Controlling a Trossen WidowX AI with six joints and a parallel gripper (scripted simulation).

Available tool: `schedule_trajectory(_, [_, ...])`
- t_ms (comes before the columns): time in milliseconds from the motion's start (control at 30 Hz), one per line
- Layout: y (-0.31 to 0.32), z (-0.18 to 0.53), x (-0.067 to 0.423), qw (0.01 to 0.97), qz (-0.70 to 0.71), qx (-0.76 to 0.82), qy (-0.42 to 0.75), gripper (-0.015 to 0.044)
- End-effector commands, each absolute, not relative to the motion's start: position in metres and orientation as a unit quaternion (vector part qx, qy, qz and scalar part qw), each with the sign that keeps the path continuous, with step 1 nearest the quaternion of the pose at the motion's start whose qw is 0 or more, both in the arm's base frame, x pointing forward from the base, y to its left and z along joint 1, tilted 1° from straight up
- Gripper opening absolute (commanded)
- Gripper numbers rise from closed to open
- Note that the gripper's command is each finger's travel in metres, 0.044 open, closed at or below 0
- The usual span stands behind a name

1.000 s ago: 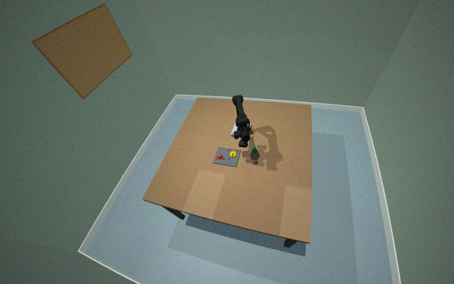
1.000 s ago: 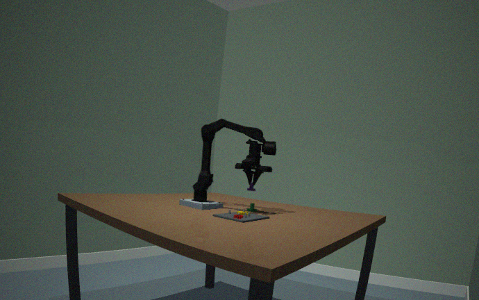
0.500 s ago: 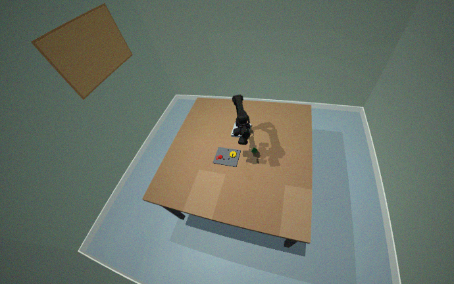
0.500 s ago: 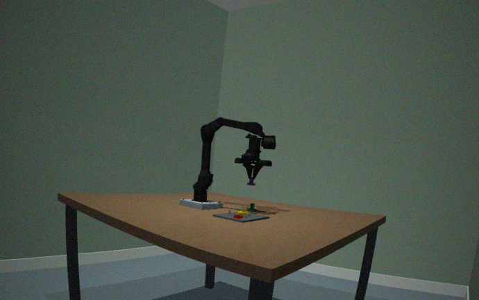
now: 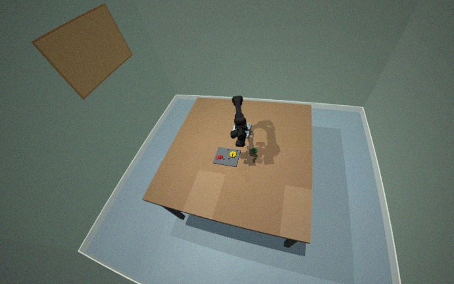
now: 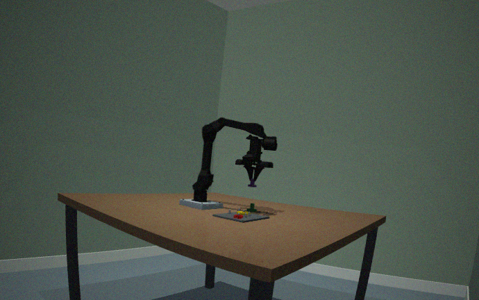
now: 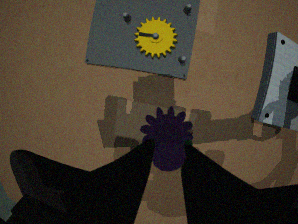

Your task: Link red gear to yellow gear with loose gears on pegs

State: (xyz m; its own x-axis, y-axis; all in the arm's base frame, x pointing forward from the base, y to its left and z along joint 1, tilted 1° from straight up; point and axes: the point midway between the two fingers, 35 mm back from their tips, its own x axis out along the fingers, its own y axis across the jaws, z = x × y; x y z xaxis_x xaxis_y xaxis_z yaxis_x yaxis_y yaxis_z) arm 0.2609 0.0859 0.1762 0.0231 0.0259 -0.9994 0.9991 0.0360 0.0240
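Observation:
My gripper point(image 6: 253, 179) point(image 7: 168, 148) is shut on the knob of a purple gear point(image 6: 252, 184) point(image 7: 167, 125), held teeth-down high above the table; the top view hides this gear. A green gear point(image 5: 254, 150) point(image 6: 252, 208) with an upright knob stands on the table beside the board; the purple gear and fingers nearly hide it in the wrist view. The grey board point(image 5: 231, 162) point(image 6: 255, 219) point(image 7: 112, 45) carries the red gear point(image 5: 221, 156) point(image 6: 238, 216) and the yellow gear point(image 5: 231, 154) point(image 6: 242, 212) point(image 7: 165, 45), apart. Bare pegs show around the yellow gear, one peg point(image 7: 182, 59) near a corner.
The arm's pale base plate point(image 5: 248, 130) point(image 6: 201, 204) point(image 7: 265, 80) is on the wooden table point(image 5: 261, 200) point(image 6: 169, 226), behind the board in the top view. The arm's shadow falls over the table around the green gear. A brown panel point(image 5: 83, 50) is far off at the upper left.

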Motion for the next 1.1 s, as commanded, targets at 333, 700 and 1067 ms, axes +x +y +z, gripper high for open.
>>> schedule_trajectory(333, [0.060,0.164,0.285,0.516,-0.478,0.499,0.506,0.0000])
schedule_trajectory(700, [0.036,0.153,0.301,0.516,-0.484,0.496,0.503,0.0000])
schedule_trajectory(1067, [0.011,0.141,0.315,0.514,-0.490,0.494,0.501,0.0000])
